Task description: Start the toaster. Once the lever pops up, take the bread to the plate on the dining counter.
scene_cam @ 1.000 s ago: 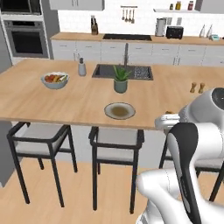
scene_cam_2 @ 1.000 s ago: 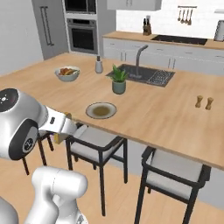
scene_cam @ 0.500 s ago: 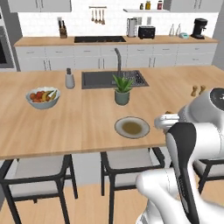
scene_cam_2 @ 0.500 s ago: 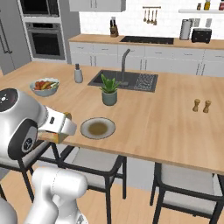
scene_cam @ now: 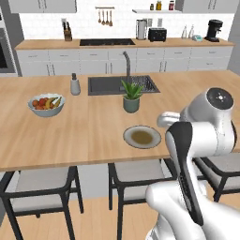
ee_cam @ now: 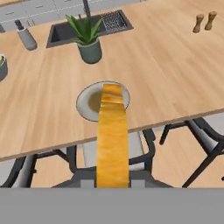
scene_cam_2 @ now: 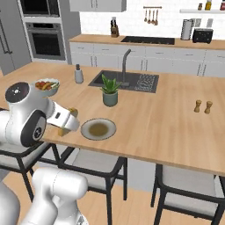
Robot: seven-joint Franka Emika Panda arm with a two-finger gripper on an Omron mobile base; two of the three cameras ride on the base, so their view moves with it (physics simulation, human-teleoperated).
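The end effector point(scene_cam_2: 70, 122) is clamped on the bread point(ee_cam: 112, 135), held edge-on at the counter point(ee_cam: 166, 70) edge. The plate point(ee_cam: 87, 103) lies just ahead and below. Best to carry the slice forward until centred over the plate, lower it close, then release so it lands flat.

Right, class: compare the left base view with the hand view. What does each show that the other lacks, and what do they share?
Left base view's extras: the wall counter with the toaster, cooktop, knife block and coffee machine. Hand view's extras: the bread, seen edge-on, its far end overlapping the plate in the picture, plus two small shakers. Shared: the plate, potted plant and sink on the dining counter.
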